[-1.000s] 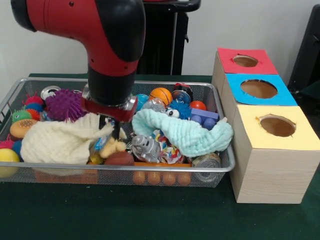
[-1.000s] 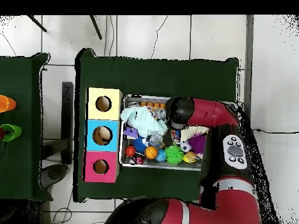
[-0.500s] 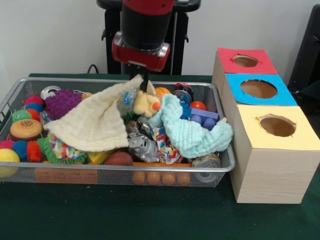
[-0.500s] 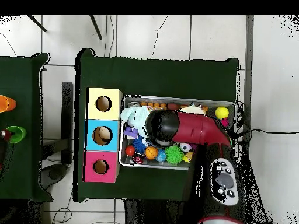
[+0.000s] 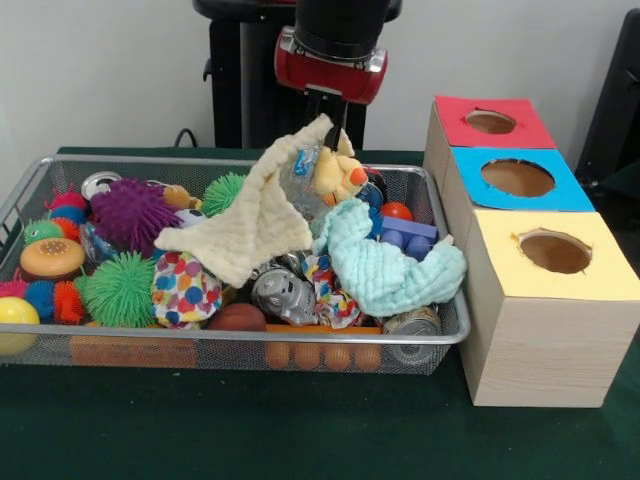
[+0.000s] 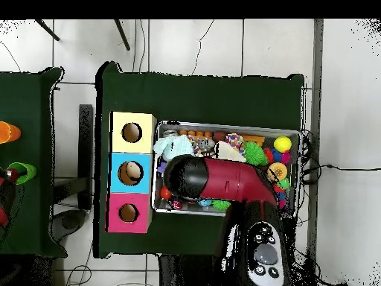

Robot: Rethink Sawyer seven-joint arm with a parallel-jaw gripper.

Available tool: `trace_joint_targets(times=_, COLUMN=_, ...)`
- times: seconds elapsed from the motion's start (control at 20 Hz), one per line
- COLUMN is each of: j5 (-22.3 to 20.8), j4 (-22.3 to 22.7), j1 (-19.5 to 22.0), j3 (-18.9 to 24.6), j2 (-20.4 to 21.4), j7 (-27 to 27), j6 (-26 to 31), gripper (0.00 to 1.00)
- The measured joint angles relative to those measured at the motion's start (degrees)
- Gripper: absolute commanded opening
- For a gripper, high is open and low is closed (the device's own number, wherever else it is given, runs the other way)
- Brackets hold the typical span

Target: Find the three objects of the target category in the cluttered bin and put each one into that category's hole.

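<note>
Gripper [image 5: 331, 131] hangs above the middle of the bin [image 5: 40, 168], fingers pinched on a small yellow plush duck [image 5: 339, 177]; a cream muslin cloth [image 5: 248, 221] appears caught in the same pinch, though the contact point is hard to make out. Cloth drapes down left, its lower edge resting on the clutter. Bin sits on the green table [image 5: 300, 430], left of three wooden boxes: red-topped box [image 5: 490, 122] farthest, blue-topped box [image 5: 520, 178] in the middle, yellow-topped box [image 5: 553, 256] nearest, touching the bin. Inside the bin: mint cloth [image 5: 385, 265] at right, purple spiky ball [image 5: 130, 212], green spiky ball [image 5: 120, 289], spotted ball [image 5: 186, 290]. Overhead, the arm [image 6: 223, 181] hides the bin's middle.
</note>
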State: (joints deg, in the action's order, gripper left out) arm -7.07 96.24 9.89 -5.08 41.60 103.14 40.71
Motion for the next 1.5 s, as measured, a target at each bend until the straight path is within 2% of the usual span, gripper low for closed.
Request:
trace_joint_targets(times=0.35, j5=1.6, j4=3.0, j1=-0.2, j3=0.0, j2=-0.9, j7=0.0, j6=-6.1, gripper=0.00)
trace_joint_targets(times=0.95, j5=5.3, j4=6.1, j1=1.6, j3=0.3, j2=-1.6, j7=0.0, j6=-9.3, gripper=0.00)
trace_joint_targets(times=1.0, j5=5.3, j4=6.2, j1=2.0, j3=0.3, j2=-1.6, j7=0.0, j6=-11.0, gripper=1.00)
trace_joint_targets(times=1.5, j5=5.3, j4=6.3, j1=1.7, j3=0.3, j2=-1.6, j7=0.0, j6=-12.6, gripper=1.00)
